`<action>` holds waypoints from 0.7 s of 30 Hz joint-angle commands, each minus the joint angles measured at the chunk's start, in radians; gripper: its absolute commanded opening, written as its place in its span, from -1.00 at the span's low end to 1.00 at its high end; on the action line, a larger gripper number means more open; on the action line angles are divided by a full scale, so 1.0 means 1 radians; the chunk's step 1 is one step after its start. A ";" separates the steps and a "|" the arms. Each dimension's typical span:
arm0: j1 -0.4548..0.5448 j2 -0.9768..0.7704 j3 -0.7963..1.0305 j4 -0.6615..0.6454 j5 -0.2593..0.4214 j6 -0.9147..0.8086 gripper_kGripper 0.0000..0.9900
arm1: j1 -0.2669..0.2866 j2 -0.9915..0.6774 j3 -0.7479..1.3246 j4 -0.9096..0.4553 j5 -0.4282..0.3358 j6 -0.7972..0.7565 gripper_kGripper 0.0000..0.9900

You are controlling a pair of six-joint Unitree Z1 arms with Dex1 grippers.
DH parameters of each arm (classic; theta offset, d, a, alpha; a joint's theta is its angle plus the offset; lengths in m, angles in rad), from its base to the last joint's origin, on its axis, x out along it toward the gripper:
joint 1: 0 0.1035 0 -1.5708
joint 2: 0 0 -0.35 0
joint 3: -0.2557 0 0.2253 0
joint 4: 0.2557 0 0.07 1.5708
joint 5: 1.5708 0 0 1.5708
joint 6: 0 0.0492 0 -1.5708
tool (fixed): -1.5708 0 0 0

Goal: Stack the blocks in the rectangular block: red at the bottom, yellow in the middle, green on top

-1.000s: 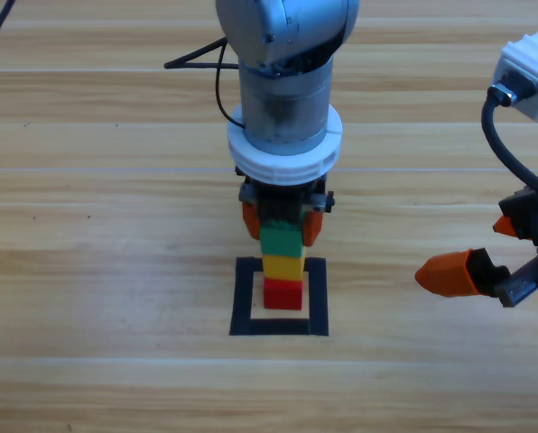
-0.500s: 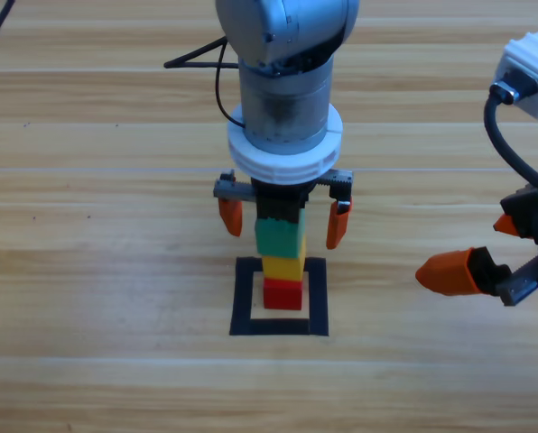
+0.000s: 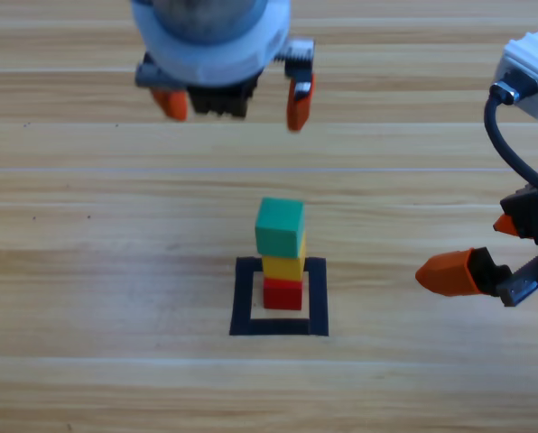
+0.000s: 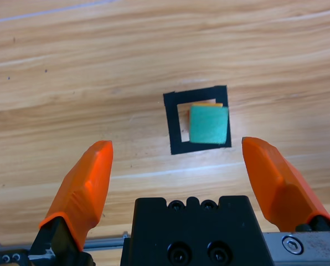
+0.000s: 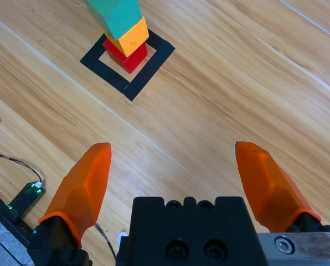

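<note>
Blocks: three small plain cubes stand as one tower, the small red cube at the bottom, the small yellow cube in the middle and the small teal-green cube on top.
Tower's place: inside the flat square outline of black tape on the wooden bench, with the red cube on the bare wood within the tape.
Tower's trim: the green cube sits a little skewed on the yellow one (the left wrist view shows a sliver of yellow past its edge), yet it looks settled.
Right claw: waits low at the picture's right edge, well apart from the tower; its own wrist view shows the two orange jaws spread wide with nothing between them.
Left claw: hangs at the far side of the bench, above and beyond the tower, its jaws wide apart and empty.
Key relation: the tower lies on the near side of the left claw, straight ahead between the lines of its open jaws in the left wrist view, and touches neither; the left arm is the nearer of the two.
Judgement: the stacking order asked for appears complete, so any coming move should only need to keep clear of the tower.
Risk: a brush against the skewed green cube could topple it.
</note>
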 commanded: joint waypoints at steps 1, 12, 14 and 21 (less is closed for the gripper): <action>-0.122 -0.058 0.110 -0.013 0.061 -0.086 1.00 | -0.024 -0.002 0.029 -0.007 0.029 -0.011 0.99; -0.178 -0.356 0.466 -0.105 0.110 -0.183 1.00 | -0.024 0.003 0.029 -0.007 0.026 -0.010 0.99; -0.178 -0.405 0.524 -0.123 0.110 -0.190 1.00 | -0.024 0.003 0.031 -0.007 0.025 -0.010 0.99; -0.178 -0.491 0.623 -0.149 0.110 -0.193 1.00 | -0.024 0.004 0.031 -0.007 0.023 -0.011 0.99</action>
